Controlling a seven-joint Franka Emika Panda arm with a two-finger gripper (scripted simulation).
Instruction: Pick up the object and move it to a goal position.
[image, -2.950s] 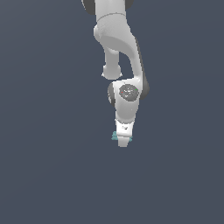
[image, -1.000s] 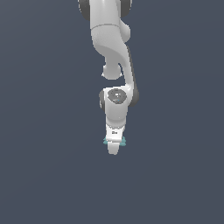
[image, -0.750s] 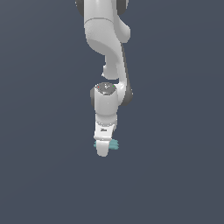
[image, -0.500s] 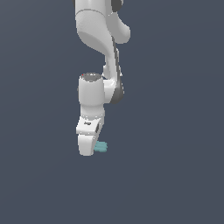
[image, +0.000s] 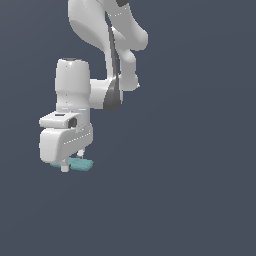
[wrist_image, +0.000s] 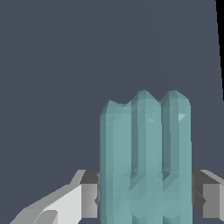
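We note the gripper (wrist_image: 144, 199) clenched on the object (wrist_image: 145, 162), pinched between its jaws and jutting beyond; we judge steady, unhurried carrying keeps it from slipping.

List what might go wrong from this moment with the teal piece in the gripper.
1. The teal piece is clamped between the fingers around its middle, and its length sticks out on both sides of them; it may pivot or slip during a fast move.
2. In the exterior view the gripper hides most of the piece, so a shift in the grasp would be hard to spot there.
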